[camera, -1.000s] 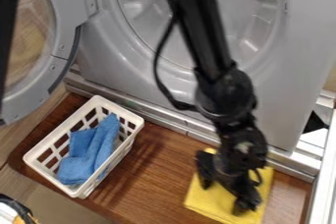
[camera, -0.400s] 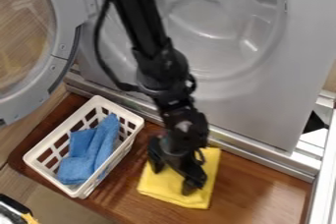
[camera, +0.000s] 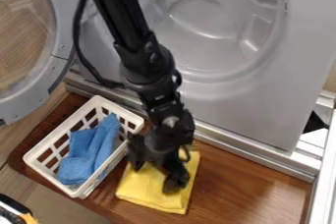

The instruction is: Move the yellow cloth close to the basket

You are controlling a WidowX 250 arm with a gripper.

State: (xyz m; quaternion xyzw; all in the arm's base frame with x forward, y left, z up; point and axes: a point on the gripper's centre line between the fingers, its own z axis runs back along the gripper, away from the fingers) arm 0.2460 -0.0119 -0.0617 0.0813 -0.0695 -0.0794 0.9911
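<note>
Yellow cloth point(camera: 152, 193): pressed flat under the end effector point(camera: 154, 178). Fingers spread well apart, touching down on fabric, with nothing pinched between. Lying on the worktop point(camera: 233, 188), just beside the basket point(camera: 61, 128). Inside that, blue cloth point(camera: 92, 149). Behind, a machine point(camera: 269, 105) with door point(camera: 60, 56) swung wide.

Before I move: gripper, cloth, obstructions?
Gripper open over yellow cloth. Cloth close beside white basket. Possible snag: one finger near the basket's side.
</note>
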